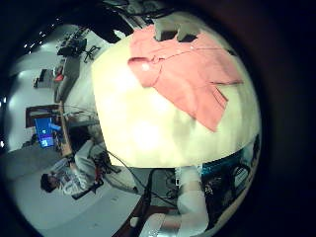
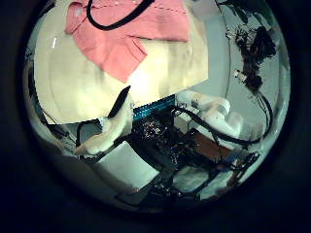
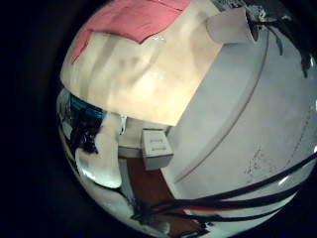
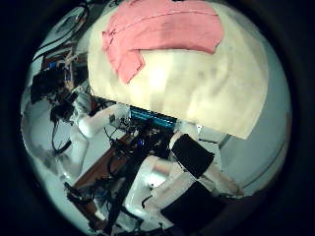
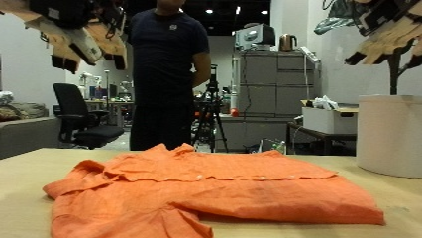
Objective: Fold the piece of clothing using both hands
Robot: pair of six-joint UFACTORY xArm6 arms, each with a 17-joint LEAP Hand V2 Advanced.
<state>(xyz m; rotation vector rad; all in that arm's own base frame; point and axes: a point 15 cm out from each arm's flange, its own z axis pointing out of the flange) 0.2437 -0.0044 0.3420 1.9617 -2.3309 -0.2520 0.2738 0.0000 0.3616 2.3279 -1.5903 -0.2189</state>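
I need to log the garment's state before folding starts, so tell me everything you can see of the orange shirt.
The orange shirt is a thin, wrinkled woven cloth with a collar and short sleeves. It lies flat on the pale table, spread wide, with one lower edge already turned over onto itself. Nothing touches it; both hands hang above, clear of it.

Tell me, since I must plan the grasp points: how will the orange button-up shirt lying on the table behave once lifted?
The orange button-up shirt already lies creased with one sleeve doubled under, so it is probably floppy and will sag between grasp points. It looks thin, hence likely light. On the smooth beige table it may slide rather than fold if pushed.
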